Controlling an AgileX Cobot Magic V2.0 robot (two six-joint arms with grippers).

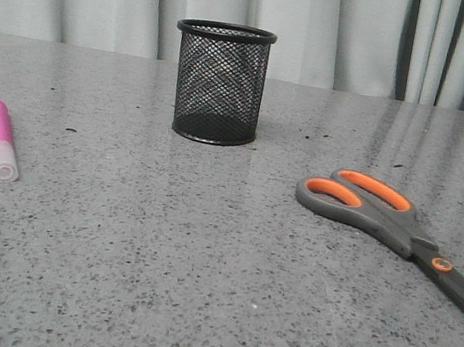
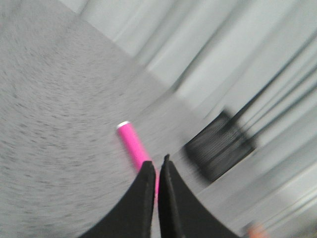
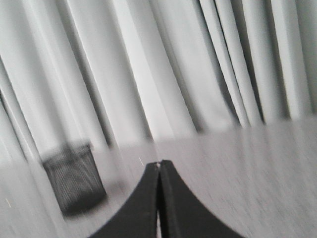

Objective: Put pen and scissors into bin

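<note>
While the bin [image 1: 219,82] stands upright at the middle back of the speckled grey counter [image 1: 194,292], the pen [image 1: 1,139] lies flat at the far left and the scissors [image 1: 400,233] lie flat at the right, both well apart from it, with a pale curtain [image 1: 345,32] behind. Nothing lies between these things, and no writing can be read on them. The left tool [image 2: 157,166] is closed and empty above the pen in its blurred wrist view, and the right tool [image 3: 159,163] is closed and empty too.
</note>
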